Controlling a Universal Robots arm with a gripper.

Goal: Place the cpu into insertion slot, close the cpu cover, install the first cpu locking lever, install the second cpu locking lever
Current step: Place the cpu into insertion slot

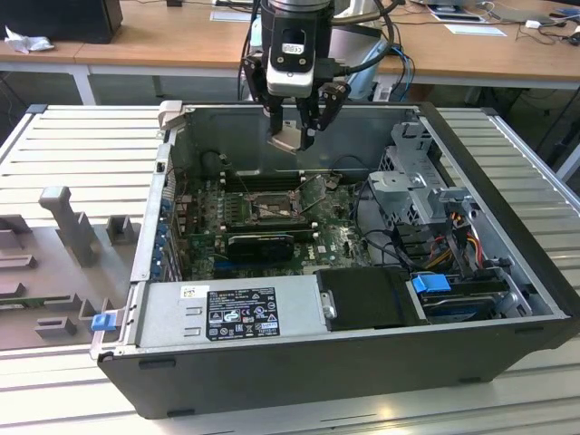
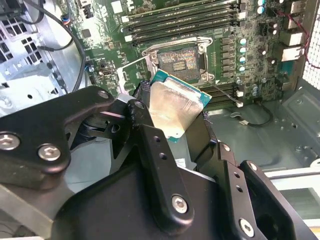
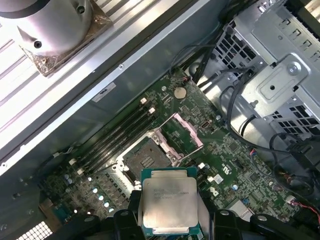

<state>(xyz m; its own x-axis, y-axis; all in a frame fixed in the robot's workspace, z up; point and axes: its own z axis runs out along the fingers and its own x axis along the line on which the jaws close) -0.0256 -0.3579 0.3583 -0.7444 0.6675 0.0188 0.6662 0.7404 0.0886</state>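
Observation:
My gripper point(image 1: 295, 134) hangs above the open computer case, shut on the cpu point(image 1: 287, 139), a flat square chip with a pale silver top. In both wrist views the black fingers point(image 2: 150, 137) clamp the cpu point(image 2: 172, 107) point(image 3: 170, 202) by two opposite edges. Below it on the green board lies the insertion slot point(image 1: 268, 207) point(image 2: 177, 59) point(image 3: 145, 160), bare and dark inside its metal rim. The cpu cover point(image 3: 183, 134) point(image 1: 313, 188) stands swung up beside the slot. One thin locking lever point(image 2: 225, 94) sticks out loose by the slot; I cannot tell whether it is the first or second.
Long memory slots point(image 1: 260, 179) flank the socket and a black card point(image 1: 261, 243) lies nearer the power supply point(image 1: 231, 313). A metal drive cage point(image 1: 421, 186) with cables fills the exterior view's right. A grey moulded tray point(image 1: 54, 263) sits outside the case.

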